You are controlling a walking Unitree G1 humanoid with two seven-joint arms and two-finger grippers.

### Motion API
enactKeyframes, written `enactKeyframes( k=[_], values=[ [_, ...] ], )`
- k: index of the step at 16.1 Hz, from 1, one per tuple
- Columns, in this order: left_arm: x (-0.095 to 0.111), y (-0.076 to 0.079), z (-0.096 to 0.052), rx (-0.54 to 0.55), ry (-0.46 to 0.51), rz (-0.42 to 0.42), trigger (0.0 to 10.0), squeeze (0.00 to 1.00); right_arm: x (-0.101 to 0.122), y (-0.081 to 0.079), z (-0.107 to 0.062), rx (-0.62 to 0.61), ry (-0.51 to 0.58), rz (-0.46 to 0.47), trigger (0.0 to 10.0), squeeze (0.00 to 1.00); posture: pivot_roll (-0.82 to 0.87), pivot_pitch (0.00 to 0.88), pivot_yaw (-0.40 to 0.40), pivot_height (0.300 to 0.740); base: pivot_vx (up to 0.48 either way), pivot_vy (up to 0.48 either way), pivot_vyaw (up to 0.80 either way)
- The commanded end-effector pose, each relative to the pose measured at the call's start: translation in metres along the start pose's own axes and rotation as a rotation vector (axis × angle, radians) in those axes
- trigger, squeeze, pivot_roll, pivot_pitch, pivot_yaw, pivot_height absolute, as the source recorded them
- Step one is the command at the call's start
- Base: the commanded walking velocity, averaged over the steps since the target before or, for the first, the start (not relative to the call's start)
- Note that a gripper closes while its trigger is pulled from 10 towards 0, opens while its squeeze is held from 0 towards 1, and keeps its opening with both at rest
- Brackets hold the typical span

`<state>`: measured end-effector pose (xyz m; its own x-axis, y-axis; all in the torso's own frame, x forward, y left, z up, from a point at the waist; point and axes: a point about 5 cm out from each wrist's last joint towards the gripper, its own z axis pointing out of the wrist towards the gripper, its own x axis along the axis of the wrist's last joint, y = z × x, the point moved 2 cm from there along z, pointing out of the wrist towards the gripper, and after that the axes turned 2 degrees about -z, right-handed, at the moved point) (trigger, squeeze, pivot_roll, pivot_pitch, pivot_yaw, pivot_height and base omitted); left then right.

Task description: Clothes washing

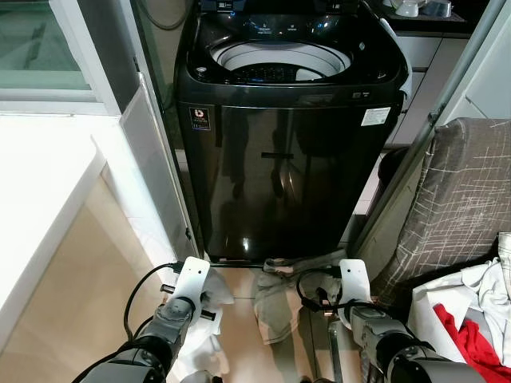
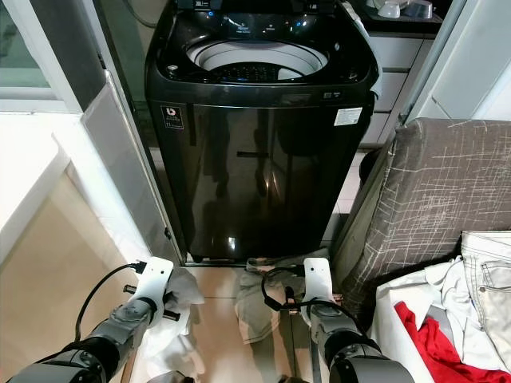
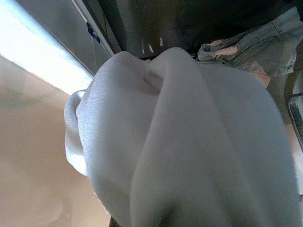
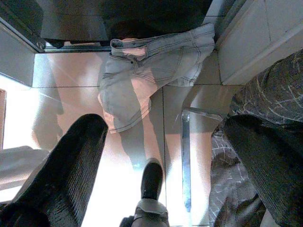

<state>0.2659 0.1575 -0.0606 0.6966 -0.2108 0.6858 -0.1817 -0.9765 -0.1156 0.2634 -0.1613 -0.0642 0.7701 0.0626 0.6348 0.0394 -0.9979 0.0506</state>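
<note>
Left eye view: the washing machine (image 1: pixel 291 136) stands straight ahead, lid up. The left claw (image 1: pixel 209 307) grips a white cloth (image 1: pixel 209 339) low by the floor (image 1: pixel 96 271); the drum mouth lies up and forward of it.

Right eye view: pale jeans (image 2: pixel 259 307) lie on the floor, long axis running away from the machine's foot, nearer the right claw (image 2: pixel 310 297).

Right wrist view: that claw's fingers (image 4: pixel 71 165) stand wide, empty, jeans beyond.
</note>
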Motion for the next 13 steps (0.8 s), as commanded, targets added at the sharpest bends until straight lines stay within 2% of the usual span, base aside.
enactKeyframes(
  k=[1,13],
  values=[
    [0.0036,-0.0017,0.0004,0.009,0.011,0.007,10.0,0.00,0.0019,0.0003,0.0001,-0.003,-0.001,-0.010,10.0,0.00,-0.09,0.000,0.002,0.731,0.000,0.000,0.00],
    [0.0019,0.0005,0.0003,0.001,0.004,0.010,10.0,0.00,0.0002,0.0006,0.0000,-0.002,-0.006,-0.017,10.0,0.00,-0.10,0.000,0.000,0.731,0.000,0.000,0.00]
  ],
)
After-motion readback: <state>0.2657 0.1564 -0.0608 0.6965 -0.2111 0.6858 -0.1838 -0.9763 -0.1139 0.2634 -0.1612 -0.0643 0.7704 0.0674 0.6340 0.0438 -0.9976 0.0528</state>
